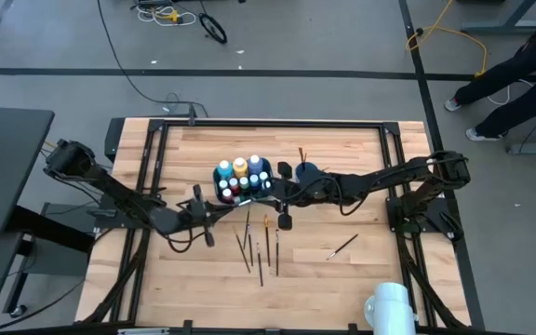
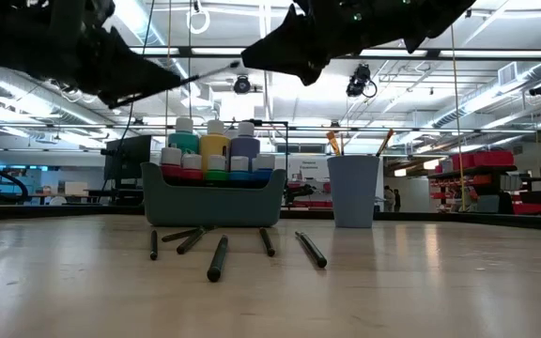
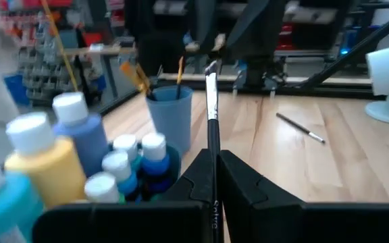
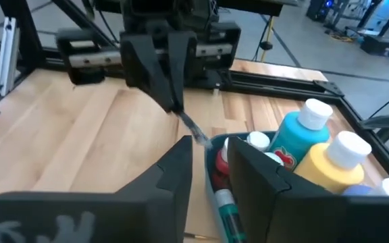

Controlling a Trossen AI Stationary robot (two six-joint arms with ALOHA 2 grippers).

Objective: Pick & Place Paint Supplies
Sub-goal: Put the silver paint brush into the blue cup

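While bottles (image 1: pixel 242 177) are already sitting in the bin (image 1: pixel 220 194), the left pincer (image 3: pixel 215 177) is gripping a brush (image 3: pixel 211 108) toward the right pincer (image 4: pixel 211 158), whose fingers are parted; several brushes (image 1: pixel 254 247) are lying on the surface (image 1: pixel 342 279) below both.

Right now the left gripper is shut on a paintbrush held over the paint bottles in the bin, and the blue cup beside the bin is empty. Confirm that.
Not quite. The blue cup is not empty: brushes stand in it, as the left wrist view shows. The rest holds: the left gripper is shut on a paintbrush over the paint bottles in the bin.
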